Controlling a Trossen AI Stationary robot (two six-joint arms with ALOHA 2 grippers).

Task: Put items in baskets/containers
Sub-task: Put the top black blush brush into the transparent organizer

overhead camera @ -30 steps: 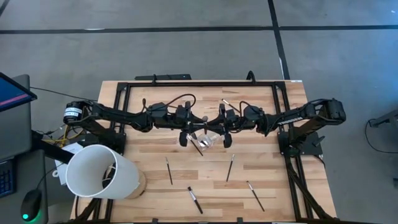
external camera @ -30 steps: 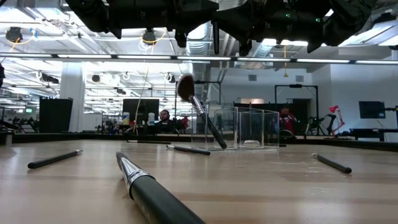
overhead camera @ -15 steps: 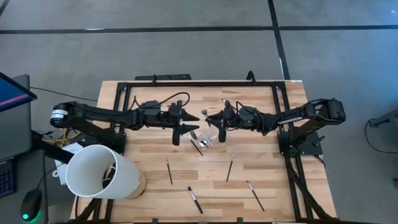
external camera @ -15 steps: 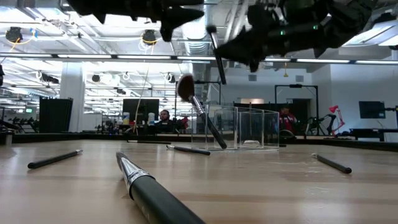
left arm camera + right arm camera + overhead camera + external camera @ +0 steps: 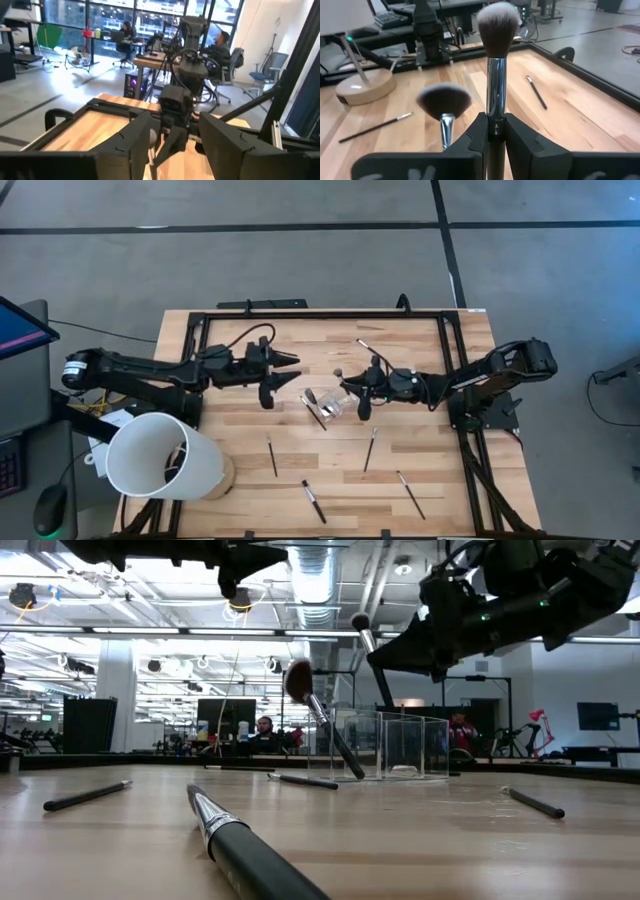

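Right pincer (image 5: 490, 131) clenched a brush (image 5: 496, 60) beside the clear box (image 5: 335, 400); left pincer (image 5: 283, 372) released; brush could, probably, snag the rim.

A clear box (image 5: 337, 402) sits mid-table with 1 brush (image 5: 316, 409) leaning in it. The left gripper (image 5: 283, 375) hangs left of the box, the right gripper (image 5: 352, 382) just right of it. 4 brushes (image 5: 271, 454) lie nearer the front edge, 1 (image 5: 366, 346) behind.
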